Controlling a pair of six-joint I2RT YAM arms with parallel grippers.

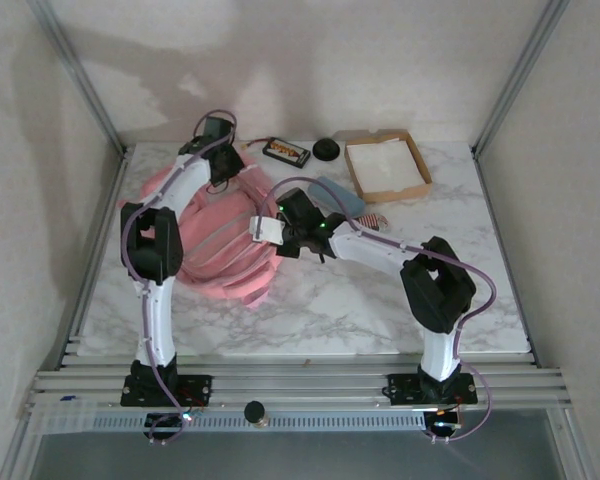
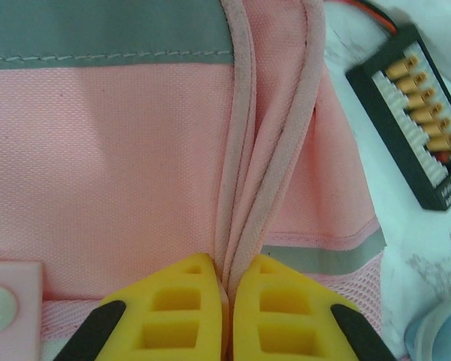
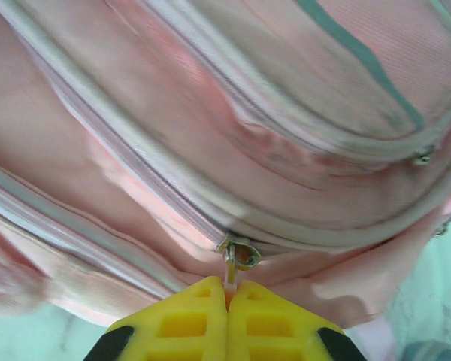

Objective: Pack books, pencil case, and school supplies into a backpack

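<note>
Slippage is your risk: right gripper (image 3: 227, 289) is pinched shut on the zipper pull (image 3: 237, 256) at its tips, left gripper (image 2: 227, 272) is clamped on piping (image 2: 243, 113) of the backpack (image 2: 113, 165), and a skewed tug could free either.

Top camera looks down from high behind the table (image 1: 330, 300)'s 6 o'clock edge, facing 12, seeing it whole. Both wrist cameras look close-up at the backpack (image 1: 220, 262), shared by all three.
</note>
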